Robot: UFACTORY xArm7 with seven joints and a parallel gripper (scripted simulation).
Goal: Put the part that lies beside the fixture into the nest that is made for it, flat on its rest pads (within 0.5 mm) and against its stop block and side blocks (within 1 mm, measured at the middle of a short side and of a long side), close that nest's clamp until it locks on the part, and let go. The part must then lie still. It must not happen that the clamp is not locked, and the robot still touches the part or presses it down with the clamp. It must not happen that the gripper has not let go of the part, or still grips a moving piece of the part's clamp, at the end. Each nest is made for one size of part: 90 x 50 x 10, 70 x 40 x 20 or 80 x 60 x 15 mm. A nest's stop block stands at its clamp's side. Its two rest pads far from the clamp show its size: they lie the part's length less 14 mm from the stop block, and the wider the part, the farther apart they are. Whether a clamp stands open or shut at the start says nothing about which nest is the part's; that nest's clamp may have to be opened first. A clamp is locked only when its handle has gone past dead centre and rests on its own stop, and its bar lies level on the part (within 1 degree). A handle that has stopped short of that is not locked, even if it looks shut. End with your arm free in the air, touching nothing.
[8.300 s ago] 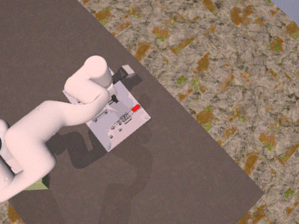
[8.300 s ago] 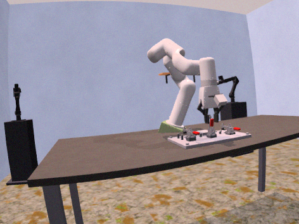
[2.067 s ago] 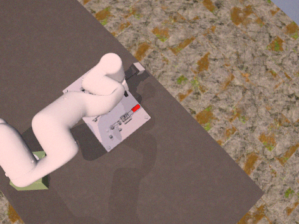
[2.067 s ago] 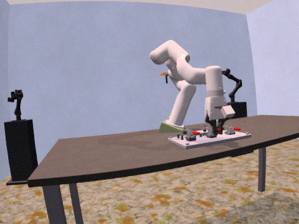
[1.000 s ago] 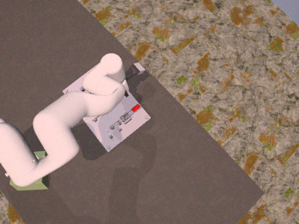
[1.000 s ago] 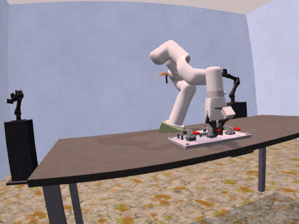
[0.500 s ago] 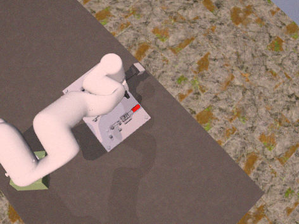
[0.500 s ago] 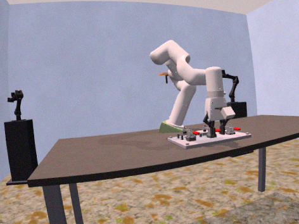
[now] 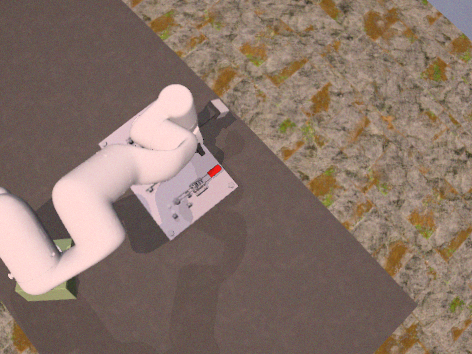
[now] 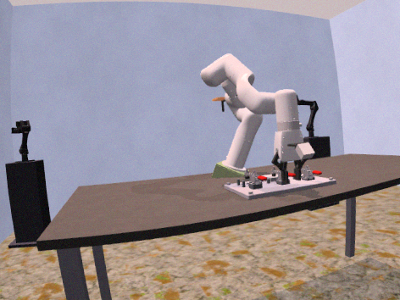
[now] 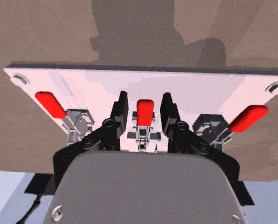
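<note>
My gripper [image 10: 291, 179] [image 11: 144, 100] is partly open and empty, low over the middle of the fixture plate [image 9: 215, 193] [image 10: 275, 190] [image 11: 200, 90]. In the wrist view its fingers stand on either side of the middle clamp's red handle [image 11: 145, 112], with a gap on each side. The other red handles, the left one [image 11: 50, 104] and the right one [image 11: 248, 118], lie outside the fingers. In the top view one red handle [image 9: 214, 171] shows, while the arm hides the gripper's fingertips and the middle nest. I cannot make out the part or whether the middle clamp is locked.
Side clamp bodies [image 11: 80, 120] [image 11: 210, 125] stand left and right of the fingers in the wrist view. Small posts and blocks rise from the plate. The table's edge [image 10: 178, 225] runs in front of the fixture. The arm's green base [image 9: 67, 292] [image 10: 225, 170] stands behind it.
</note>
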